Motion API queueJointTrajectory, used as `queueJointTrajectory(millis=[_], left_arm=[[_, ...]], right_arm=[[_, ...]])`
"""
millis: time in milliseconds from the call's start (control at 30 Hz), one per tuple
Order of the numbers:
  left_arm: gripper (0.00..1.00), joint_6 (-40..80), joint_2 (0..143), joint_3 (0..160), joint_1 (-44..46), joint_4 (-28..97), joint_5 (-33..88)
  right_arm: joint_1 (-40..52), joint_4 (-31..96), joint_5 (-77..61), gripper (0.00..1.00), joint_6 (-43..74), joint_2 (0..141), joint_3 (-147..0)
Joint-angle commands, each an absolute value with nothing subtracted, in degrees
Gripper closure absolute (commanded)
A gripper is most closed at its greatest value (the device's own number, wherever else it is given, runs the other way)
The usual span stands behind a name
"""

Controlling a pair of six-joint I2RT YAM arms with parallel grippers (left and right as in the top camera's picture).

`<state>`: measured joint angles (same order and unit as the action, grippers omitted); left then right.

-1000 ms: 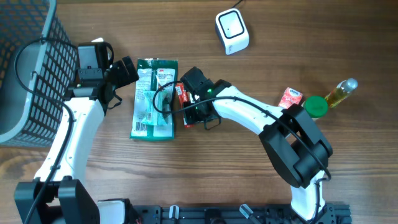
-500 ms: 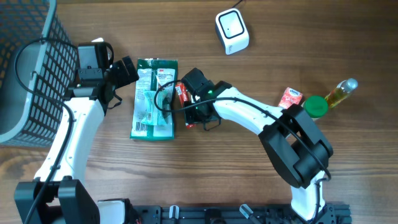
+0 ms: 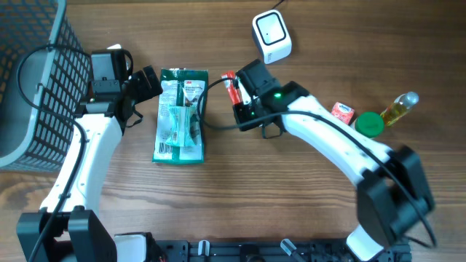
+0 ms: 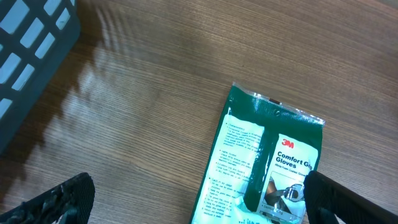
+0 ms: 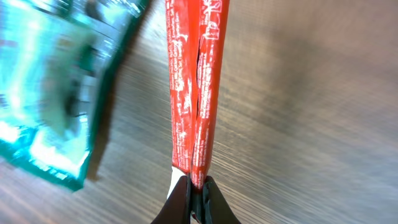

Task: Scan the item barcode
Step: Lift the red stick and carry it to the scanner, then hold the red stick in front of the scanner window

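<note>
Right gripper (image 5: 194, 188) clamps one end of a thin red foil packet (image 5: 191, 93), long axis toward 12 o'clock overhead; the white boxy scanner (image 3: 271, 35) lies near, at 1 o'clock.

wooden table (image 3: 218, 204). dark mesh basket (image 3: 22, 124), far left. green 3m gloves pack (image 3: 178, 116), lying flat. small red carton (image 3: 341, 113) just beside a green-lidded container (image 3: 370, 124). bottle of yellow liquid (image 3: 399, 108), far right.
</note>
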<state>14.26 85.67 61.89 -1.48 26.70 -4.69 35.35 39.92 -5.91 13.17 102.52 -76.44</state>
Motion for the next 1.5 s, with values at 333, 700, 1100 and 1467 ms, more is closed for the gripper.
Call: queueJointTrajectory(millis=[333,700,1100,1467], left_arm=[[0.00,13.76,85.52,62.33,-1.67,26.57,-5.23],[0.00,13.76,85.52,62.33,-1.67,26.57,-5.23],[0.00,13.76,85.52,62.33,-1.67,26.57,-5.23],[0.00,13.76,85.52,62.33,-1.67,26.59,-5.23]], right_arm=[[35.75,41.74,21.87,0.96,-14.70,99.18,-77.36],[35.75,20.84,50.72,0.96,-42.28,99.18,-77.36],[28.80,-3.05,41.76,0.96,-65.87,101.65,-77.34],[26.11,-13.96,48.58,0.96,-67.44,115.83,-77.34]])
